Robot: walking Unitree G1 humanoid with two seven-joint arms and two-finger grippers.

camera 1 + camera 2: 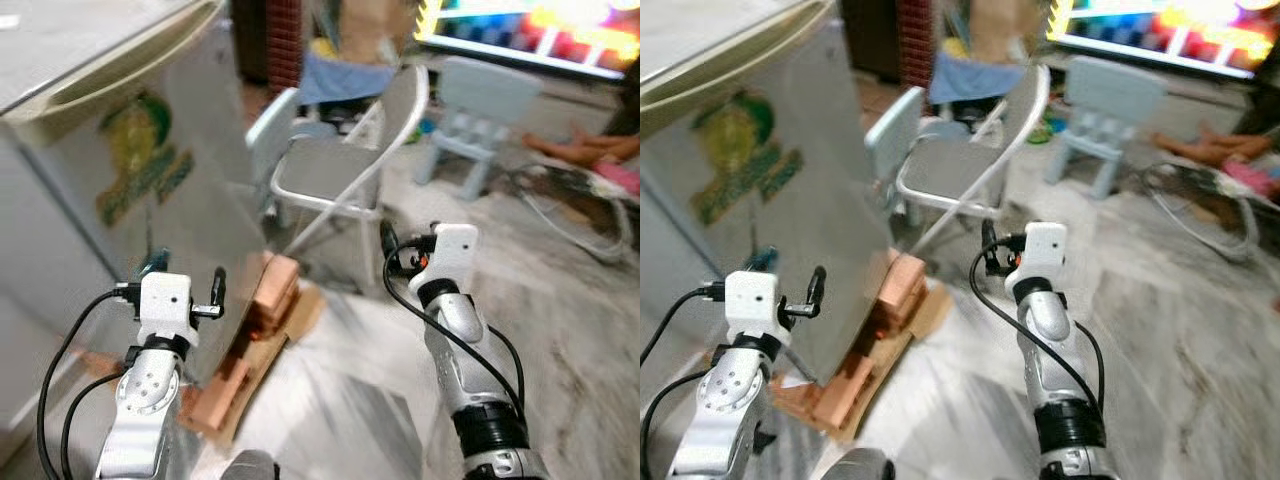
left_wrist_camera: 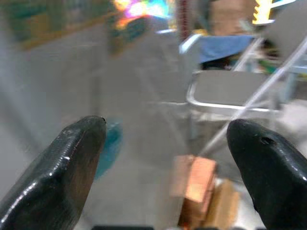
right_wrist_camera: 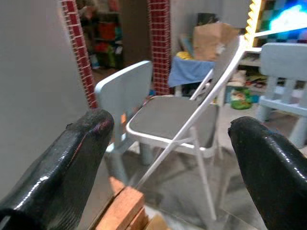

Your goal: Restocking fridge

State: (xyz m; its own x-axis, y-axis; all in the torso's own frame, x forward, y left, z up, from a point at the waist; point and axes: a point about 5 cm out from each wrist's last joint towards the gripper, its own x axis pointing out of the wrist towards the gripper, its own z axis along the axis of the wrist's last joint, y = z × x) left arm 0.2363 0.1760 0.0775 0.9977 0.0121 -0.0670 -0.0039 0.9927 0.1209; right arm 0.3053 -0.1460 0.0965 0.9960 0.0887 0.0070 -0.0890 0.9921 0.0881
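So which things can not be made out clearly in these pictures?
- Fridge: both eye views show its closed outside; the contents are hidden, and the top is cut off by the edge.
- Green sticker on it: too blurred to read.
- Person: cut off by the right edge.
- Bricks: smeared by motion in the left wrist view.

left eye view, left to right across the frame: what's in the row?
fridge → left claw → stacked bricks under the fridge corner → grey folding chair → right claw → pale blue plastic chair → person's leg on the floor
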